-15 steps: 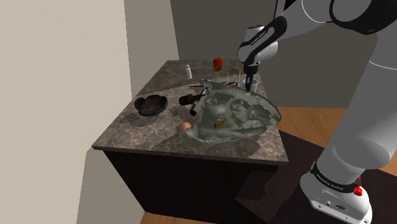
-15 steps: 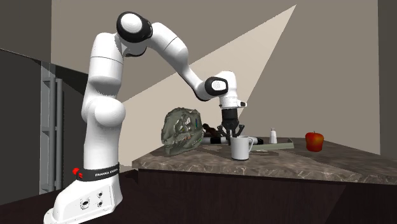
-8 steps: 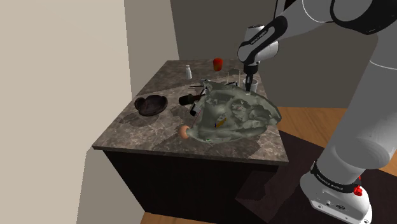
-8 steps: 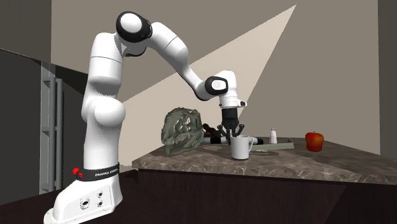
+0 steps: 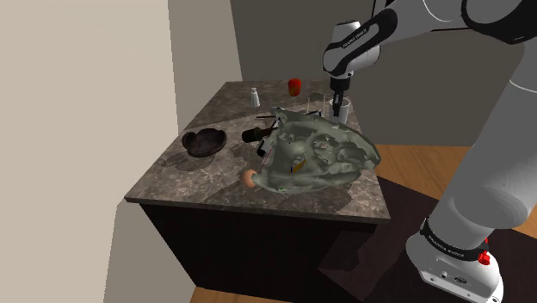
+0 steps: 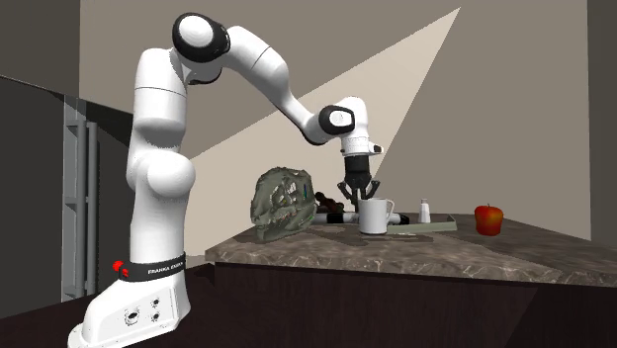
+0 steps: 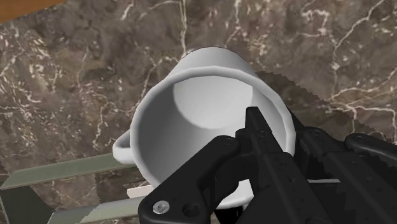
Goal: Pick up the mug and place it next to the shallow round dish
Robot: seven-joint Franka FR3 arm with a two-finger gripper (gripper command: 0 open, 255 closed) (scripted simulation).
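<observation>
A white mug (image 6: 376, 215) with a handle hangs just above the dark marble counter (image 5: 206, 185), near its far edge by the arm. My gripper (image 6: 361, 195) is shut on the mug's rim, one finger inside and one outside, as the wrist view shows on the mug (image 7: 197, 121) under the gripper (image 7: 273, 124). From the shoulder view the mug (image 5: 342, 108) hangs below the gripper (image 5: 337, 96). The shallow round dish (image 5: 204, 142), dark brown, rests near the counter's left edge in that view, well away from the mug.
A large crumpled green-grey lump (image 5: 318, 155) lies between mug and dish. A red apple (image 5: 294, 86) and a small shaker (image 5: 254, 96) stand at the back. A dark bottle (image 5: 256, 133), an egg-like ball (image 5: 249, 177) and a flat grey-green tray (image 6: 425, 226) also lie there.
The arm has risen and carried the mug up off the counter; the mug stood on the marble in the earlier frames.
</observation>
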